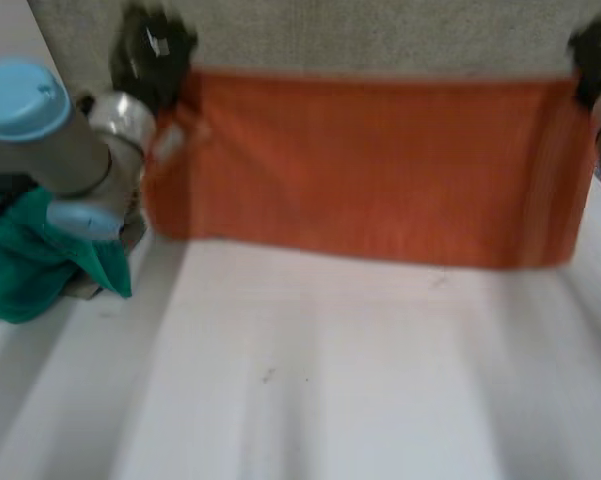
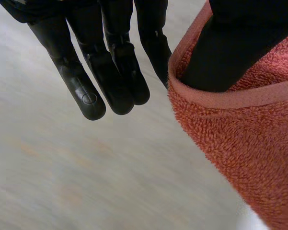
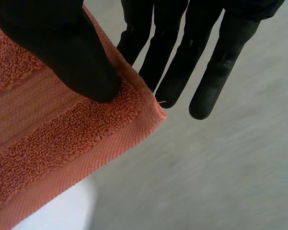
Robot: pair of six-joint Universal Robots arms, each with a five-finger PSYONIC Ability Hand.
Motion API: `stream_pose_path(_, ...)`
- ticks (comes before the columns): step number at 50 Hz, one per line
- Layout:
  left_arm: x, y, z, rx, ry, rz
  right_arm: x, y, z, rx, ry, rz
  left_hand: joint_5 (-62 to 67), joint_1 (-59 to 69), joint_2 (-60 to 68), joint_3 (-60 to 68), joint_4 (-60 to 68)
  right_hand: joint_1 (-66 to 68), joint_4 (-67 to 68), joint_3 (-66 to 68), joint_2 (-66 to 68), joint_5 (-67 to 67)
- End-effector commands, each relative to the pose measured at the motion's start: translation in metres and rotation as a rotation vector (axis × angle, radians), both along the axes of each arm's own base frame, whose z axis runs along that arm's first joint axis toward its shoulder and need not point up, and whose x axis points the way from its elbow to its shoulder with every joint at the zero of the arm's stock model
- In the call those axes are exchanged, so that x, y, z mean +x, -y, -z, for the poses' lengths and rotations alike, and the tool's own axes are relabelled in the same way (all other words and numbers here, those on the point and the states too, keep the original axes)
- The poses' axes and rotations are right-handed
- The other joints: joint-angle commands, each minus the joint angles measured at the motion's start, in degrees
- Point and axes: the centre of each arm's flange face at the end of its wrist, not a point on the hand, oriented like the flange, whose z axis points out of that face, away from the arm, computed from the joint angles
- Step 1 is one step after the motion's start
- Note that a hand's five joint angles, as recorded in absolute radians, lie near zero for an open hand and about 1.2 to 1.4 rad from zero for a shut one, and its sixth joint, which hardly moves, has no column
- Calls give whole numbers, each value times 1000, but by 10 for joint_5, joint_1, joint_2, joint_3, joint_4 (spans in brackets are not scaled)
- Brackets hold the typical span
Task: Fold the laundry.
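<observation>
Nearest, the tabletop (image 1: pixel 310 380) lies bare, with a bunched green cloth (image 1: pixel 20 270) beside the left arm. Beyond that, the orange towel (image 1: pixel 370 160) is stretched wide between the arms. The left robot hand (image 1: pixel 152 50) and right robot hand (image 1: pixel 598 50) each pinch a far corner, thumb against the terry and fingers straight. This looks like spreading before the first fold. The next move calls for laying the towel flat while keeping both pinches firm.

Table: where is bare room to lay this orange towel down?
The white table is bare in front of the towel, across the middle and right. It is crowded at left, where a green cloth lies bunched under the left arm. The left hand and right hand pinch its top corners.
</observation>
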Motion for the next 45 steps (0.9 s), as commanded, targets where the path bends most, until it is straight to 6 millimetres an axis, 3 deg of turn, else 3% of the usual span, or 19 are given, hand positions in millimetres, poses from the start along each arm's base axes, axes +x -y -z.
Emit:
stream_pose_path(1,5,1,-60,-180,-272,101,3,-16,-86,-369,121,-35,141,130,112,115,112,153,115,118,123,128)
stream_pose_path(4,10,-5,-53,-98,-283,112,12,-24,-83,-345,118,-60,141,130,112,115,112,153,115,118,123,128)
stream_pose_path(8,18,-13,-32,15,-247,89,15,-25,-59,-242,102,-83,141,130,112,115,112,153,115,118,123,128)
stream_pose_path(14,35,-27,23,225,-184,39,15,-32,2,-8,55,-103,141,130,112,115,112,153,115,118,123,128)
stream_pose_path(15,39,-31,41,289,-165,24,14,-36,21,66,43,-103,141,130,112,115,112,153,115,118,123,128)
stream_pose_path(18,44,-40,69,386,-129,8,13,-45,53,183,26,-115,141,130,112,115,112,153,115,118,123,128)
stream_pose_path(20,49,-48,94,462,-92,-4,12,-59,85,297,7,-131,141,130,112,115,112,153,115,118,123,128)
stream_pose_path(23,54,-58,122,541,-38,-3,10,-74,115,400,-8,-148,141,130,112,115,112,153,115,118,123,128)
stream_pose_path(27,56,-64,157,615,29,14,7,-86,139,474,-19,-157,141,130,112,115,112,153,115,118,123,128)
stream_pose_path(30,62,-59,173,650,44,5,-1,-84,144,484,-13,-142,85,73,55,59,55,153,115,118,123,128)
stream_pose_path(31,67,-55,183,672,46,-8,-7,-82,146,486,-9,-127,-14,-25,-43,-40,-43,153,115,118,123,128)
stream_pose_path(35,74,-47,194,698,36,-32,-13,-79,145,482,-6,-111,-104,-115,-134,-130,-133,153,115,118,123,128)
stream_pose_path(37,76,-45,196,707,31,-38,-14,-78,145,482,-5,-109,-139,-151,-169,-165,-168,153,115,118,123,128)
stream_pose_path(38,78,-44,197,714,23,-42,-15,-78,145,483,-3,-106,-243,-254,-272,-268,-272,153,115,118,123,128)
stream_pose_path(40,79,-45,197,722,9,-43,-17,-77,145,483,-2,-100,-314,-325,-344,-340,-343,153,115,118,123,128)
stream_pose_path(45,80,-49,197,762,-33,-44,-24,-73,145,483,7,-82,-319,-331,-349,-345,-349,153,115,118,123,128)
